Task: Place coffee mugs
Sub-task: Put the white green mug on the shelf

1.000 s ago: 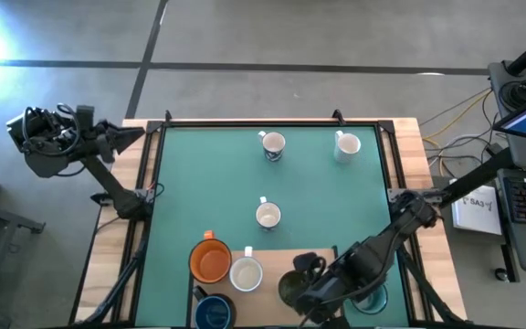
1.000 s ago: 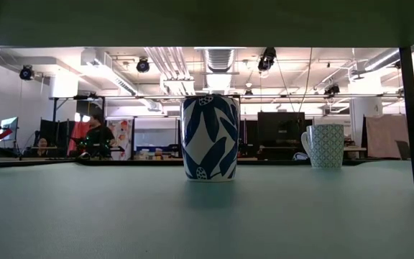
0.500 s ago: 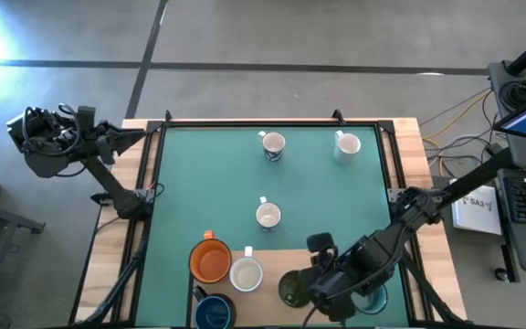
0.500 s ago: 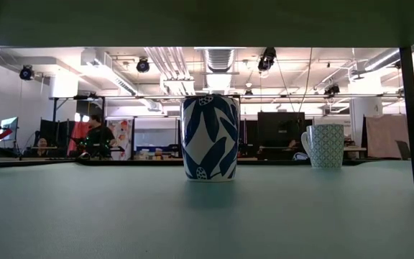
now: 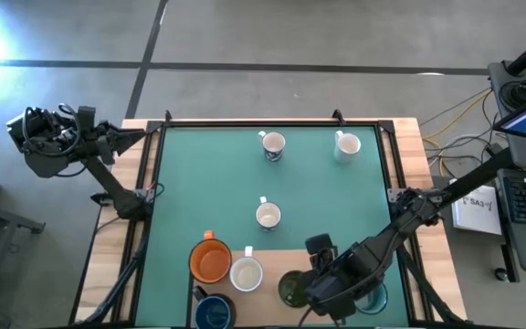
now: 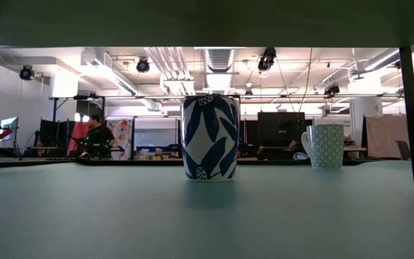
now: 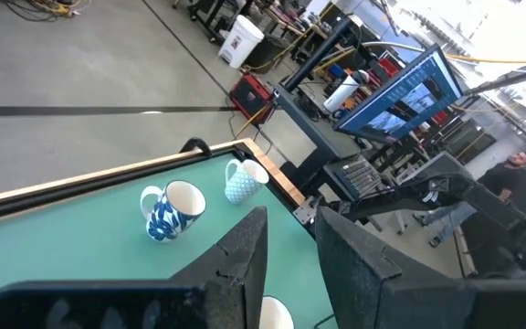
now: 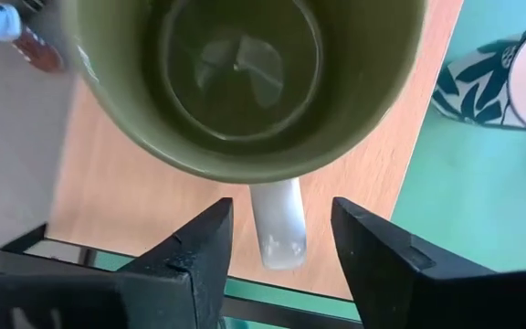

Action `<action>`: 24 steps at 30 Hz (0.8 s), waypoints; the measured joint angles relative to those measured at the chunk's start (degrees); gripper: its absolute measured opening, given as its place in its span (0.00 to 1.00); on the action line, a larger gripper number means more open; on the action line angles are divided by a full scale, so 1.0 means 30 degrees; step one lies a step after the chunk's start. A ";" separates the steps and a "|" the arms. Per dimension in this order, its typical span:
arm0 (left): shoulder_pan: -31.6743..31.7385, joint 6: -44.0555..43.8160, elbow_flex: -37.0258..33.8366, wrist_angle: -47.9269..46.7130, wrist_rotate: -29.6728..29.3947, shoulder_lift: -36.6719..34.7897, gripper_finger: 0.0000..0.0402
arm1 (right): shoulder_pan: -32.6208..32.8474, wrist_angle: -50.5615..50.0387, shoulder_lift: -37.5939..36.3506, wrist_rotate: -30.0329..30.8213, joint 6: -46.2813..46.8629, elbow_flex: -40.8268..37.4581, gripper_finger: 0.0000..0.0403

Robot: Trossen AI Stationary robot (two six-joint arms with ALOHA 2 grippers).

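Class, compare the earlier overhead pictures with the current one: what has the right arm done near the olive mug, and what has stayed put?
The right gripper has drawn back off the olive mug, uncovering it, and now stands open astride its handle. The olive mug, the other mugs and the left arm, parked off the table's corner, have not moved.

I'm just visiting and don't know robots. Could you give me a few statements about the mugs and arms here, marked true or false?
1. The right gripper is open, its fingers on either side of the olive mug's handle. True.
2. The left gripper holds the orange mug. False: it is out beyond the table's left edge, holding nothing, and the orange mug sits near the table's front.
3. A blue-leaf mug stands upright on the green mat. True.
4. The olive mug lies on its side. False: it stands upright, mouth up.
5. Two mugs stand near the mat's far edge. True.
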 joint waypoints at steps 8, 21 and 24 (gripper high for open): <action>0.0000 0.0000 0.0000 -0.0007 0.0006 0.0000 0.20 | 0.0000 0.0197 0.0002 -0.0023 -0.0179 -0.0570 0.24; 0.0000 0.0000 0.0000 -0.0090 0.0002 0.0000 0.20 | 0.0007 0.2614 0.0007 -0.0358 -0.1686 -0.0504 0.18; 0.0000 0.0007 0.0000 -0.0222 0.0000 -0.0008 0.20 | 0.0007 0.3605 0.0007 -0.0372 -0.2011 -0.0497 0.18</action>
